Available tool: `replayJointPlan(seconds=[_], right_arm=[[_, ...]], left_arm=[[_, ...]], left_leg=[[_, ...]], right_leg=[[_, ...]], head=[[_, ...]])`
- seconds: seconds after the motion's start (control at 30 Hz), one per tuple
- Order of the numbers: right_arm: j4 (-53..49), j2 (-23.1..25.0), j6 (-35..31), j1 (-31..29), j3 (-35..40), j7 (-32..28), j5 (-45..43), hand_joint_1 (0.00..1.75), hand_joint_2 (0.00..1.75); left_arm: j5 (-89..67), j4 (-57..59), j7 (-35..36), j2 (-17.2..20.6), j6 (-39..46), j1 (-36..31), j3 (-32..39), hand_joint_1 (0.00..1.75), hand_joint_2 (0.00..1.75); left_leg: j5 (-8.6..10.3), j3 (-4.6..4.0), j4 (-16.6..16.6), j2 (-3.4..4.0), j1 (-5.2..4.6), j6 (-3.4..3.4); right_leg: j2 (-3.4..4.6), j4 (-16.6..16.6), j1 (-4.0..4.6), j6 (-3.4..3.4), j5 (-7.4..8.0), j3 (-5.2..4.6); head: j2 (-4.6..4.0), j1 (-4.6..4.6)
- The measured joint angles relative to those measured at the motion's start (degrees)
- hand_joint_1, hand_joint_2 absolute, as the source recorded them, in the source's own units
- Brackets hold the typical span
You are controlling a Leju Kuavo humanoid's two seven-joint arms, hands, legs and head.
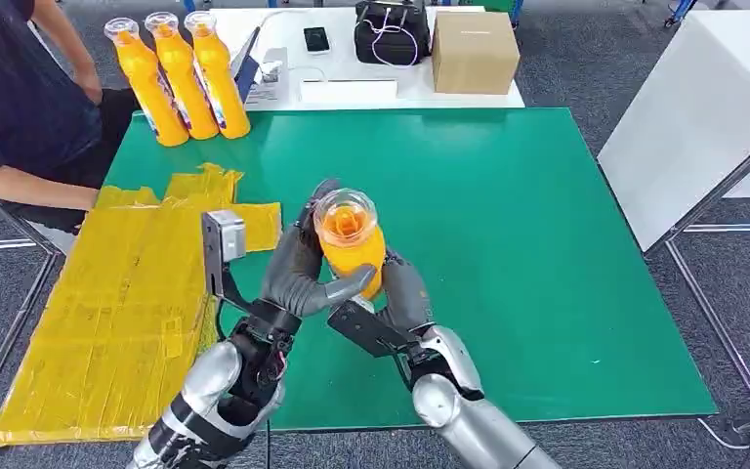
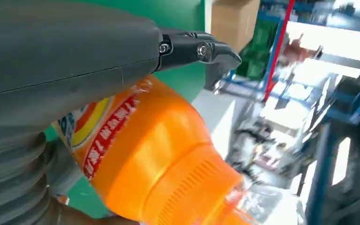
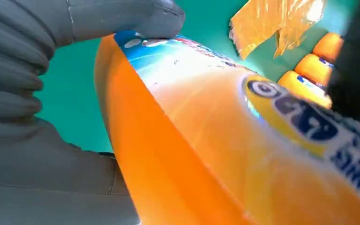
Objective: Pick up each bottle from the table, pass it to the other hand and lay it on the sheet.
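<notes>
1. You're in a workshop or lab: blue metal racking point(image 2: 281, 70) stands behind.
2. You see a green mat point(image 1: 508, 254) on the table, with grey carpet point(image 1: 586, 59) around it.
3. A cardboard box point(image 1: 475, 51) and phone point(image 1: 316, 39) sit on a white bench point(image 1: 352, 93).

I see a glossy orange plastic bottle point(image 1: 351, 244) between my matt grey hands, crinkled shiny yellow sheet point(image 1: 117, 303) left of them, probably plastic film.

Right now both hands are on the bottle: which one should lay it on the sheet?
Left. The yellow sheet lies on the left hand's side; the right hand would have to cross over with the bottle.
</notes>
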Motion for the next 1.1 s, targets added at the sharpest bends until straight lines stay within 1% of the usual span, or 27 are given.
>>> replayJointPlan(seconds=[0.13,0.17,0.2,0.23,0.3,0.43,1.1], right_arm=[[0.44,-0.46,-0.04,0.02,0.0,-0.31,0.13,1.75,1.75],[0.63,-0.5,-0.11,0.04,-0.02,-0.35,0.17,1.75,1.75],[0.83,-0.5,-0.2,0.08,-0.09,-0.33,0.17,1.75,1.75],[1.0,-0.5,-0.24,0.13,-0.22,-0.28,0.24,1.75,1.75],[1.2,-0.5,-0.31,0.52,-0.55,-0.24,0.63,1.75,1.75],[1.4,-0.5,-0.31,0.85,-1.03,-0.24,0.98,1.75,1.75],[1.66,-0.46,-0.26,1.66,-1.84,-0.48,1.68,1.75,1.75]], left_arm=[[-2.08,1.18,2.27,0.15,-4.31,-1.42,0.0,0.0,1.75],[-2.79,1.64,2.99,0.26,-6.02,-1.86,0.0,0.1,1.75],[-3.32,2.01,3.34,0.24,-7.33,-2.2,0.0,1.41,1.75],[-4.0,2.38,3.58,0.24,-8.81,-2.47,-0.04,1.75,1.75],[-5.35,3.04,3.89,0.24,-11.12,-2.85,-0.13,1.75,1.75],[-6.84,3.93,4.0,0.24,-12.94,-3.35,-0.13,1.75,1.75],[-7.54,5.31,4.19,0.22,-14.75,-4.12,-0.26,1.75,1.75]], left_leg=[[0.01,0.0,0.0,-0.01,0.0,0.0],[0.01,0.0,0.0,-0.03,0.0,0.0],[0.01,0.0,0.0,-0.03,-0.01,0.0],[0.01,0.0,0.0,-0.01,-0.01,0.0],[0.0,0.0,0.0,0.02,-0.01,0.0],[0.0,-0.01,0.01,0.01,-0.01,0.0],[0.0,-0.01,0.0,0.0,-0.01,0.0]], right_leg=[[0.0,0.0,0.0,0.0,0.0,0.0],[-0.01,0.0,0.0,0.0,0.0,0.0],[-0.01,0.0,-0.01,0.0,0.01,0.0],[0.0,0.0,-0.01,0.0,0.01,0.01],[0.0,0.0,-0.01,0.01,0.01,-0.01],[0.0,0.0,0.0,0.01,0.01,-0.01],[0.0,0.01,0.0,0.01,0.01,-0.01]], head=[[0.0,0.02],[0.0,0.02],[0.0,0.0],[0.0,0.0],[0.0,0.0],[0.0,0.0],[0.0,0.0]])
